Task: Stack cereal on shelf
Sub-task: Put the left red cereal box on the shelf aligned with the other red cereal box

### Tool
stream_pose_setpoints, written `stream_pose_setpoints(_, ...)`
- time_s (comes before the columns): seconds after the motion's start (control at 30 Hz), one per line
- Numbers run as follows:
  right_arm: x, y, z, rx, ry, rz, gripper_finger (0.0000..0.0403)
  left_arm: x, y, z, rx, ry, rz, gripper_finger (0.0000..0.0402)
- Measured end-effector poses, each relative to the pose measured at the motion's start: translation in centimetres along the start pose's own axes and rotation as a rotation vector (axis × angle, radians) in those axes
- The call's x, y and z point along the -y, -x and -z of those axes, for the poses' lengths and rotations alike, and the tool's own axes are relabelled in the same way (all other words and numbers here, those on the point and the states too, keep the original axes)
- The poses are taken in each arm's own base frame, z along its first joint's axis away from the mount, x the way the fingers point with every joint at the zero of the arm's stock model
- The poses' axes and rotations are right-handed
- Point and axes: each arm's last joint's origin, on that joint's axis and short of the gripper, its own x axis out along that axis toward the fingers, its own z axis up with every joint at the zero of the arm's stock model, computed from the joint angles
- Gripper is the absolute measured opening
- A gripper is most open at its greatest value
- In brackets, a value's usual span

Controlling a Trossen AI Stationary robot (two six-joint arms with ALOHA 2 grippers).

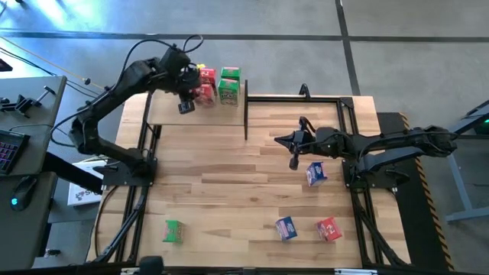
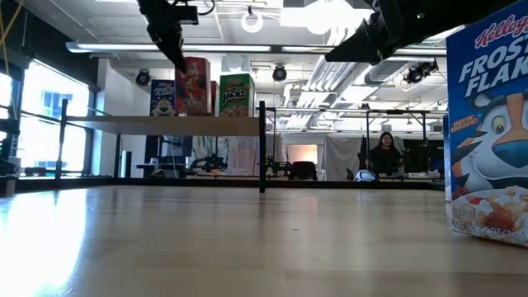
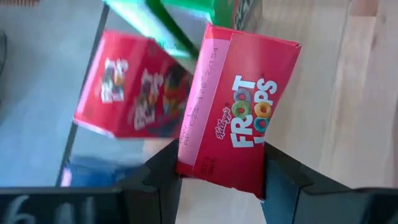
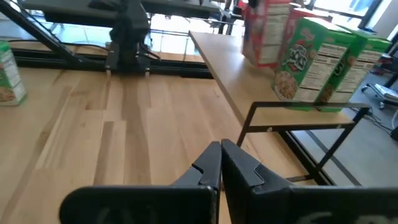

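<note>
The shelf (image 1: pixel 172 111) stands at the table's far left; its plank (image 2: pixel 165 124) carries red, green and blue cereal boxes. My left gripper (image 1: pixel 189 98) reaches over the plank and is shut on a red Froot Loops box (image 3: pixel 239 112). Beside it on the plank stand another red box (image 3: pixel 134 87) and a green box (image 1: pixel 229 84). My right gripper (image 1: pixel 284 140) hovers shut over the table's middle, touching nothing. On the tabletop lie a blue box (image 1: pixel 315 173), a second blue box (image 1: pixel 286 228), a red box (image 1: pixel 328 228) and a green box (image 1: pixel 173 231). My left gripper pinches the red Froot Loops box between its two fingers (image 3: pixel 165 171), one on each broad side, near the box's end (image 3: pixel 214 168) closest to the wrist. The fingers come from above, slanting down. In the low view the box (image 2: pixel 191 87) stands upright, its bottom at the plank.
Thin black posts (image 1: pixel 246 114) and a black frame (image 4: pixel 292 107) border the shelf. A Frosted Flakes box (image 2: pixel 488 132) fills the low view's right edge. Bare wood (image 1: pixel 221 191) lies between the two arms. A person (image 2: pixel 384 153) sits far behind the table.
</note>
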Motion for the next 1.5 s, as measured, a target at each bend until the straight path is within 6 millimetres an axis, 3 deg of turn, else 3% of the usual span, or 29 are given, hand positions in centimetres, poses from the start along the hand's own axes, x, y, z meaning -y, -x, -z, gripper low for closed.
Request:
stream_pose_setpoints(0.2,-0.1,0.0,-0.1,0.015,-0.023,-0.015,0.0000,-0.4,-2.2,-0.5,-0.047,-0.086,0.031,0.0150)
stream_pose_setpoints(0.4,-0.1,0.0,-0.3,0.029,-0.034,-0.013,0.0000,-0.3,-2.7,-0.9,-0.056,-0.094,0.019,0.0180)
stream_pose_setpoints(0.67,0.0,0.0,-0.4,0.045,-0.035,-0.011,0.0000,-0.6,-2.1,-0.8,-0.062,-0.055,-0.048,0.0227)
stream_pose_setpoints(1.07,0.0,0.0,-0.7,0.052,-0.021,-0.010,0.0000,-0.2,0.2,-0.8,-0.028,-0.071,-0.158,0.0229)
stream_pose_setpoints(1.27,0.1,0.1,-1.3,0.074,0.004,-0.006,0.0000,0.6,2.1,-0.2,-0.019,0.149,-0.190,0.0189)
stream_pose_setpoints(1.5,0.1,0.0,-1.1,0.051,0.016,-0.009,0.0000,1.2,-0.8,1.0,-0.121,0.276,-0.274,0.0089)
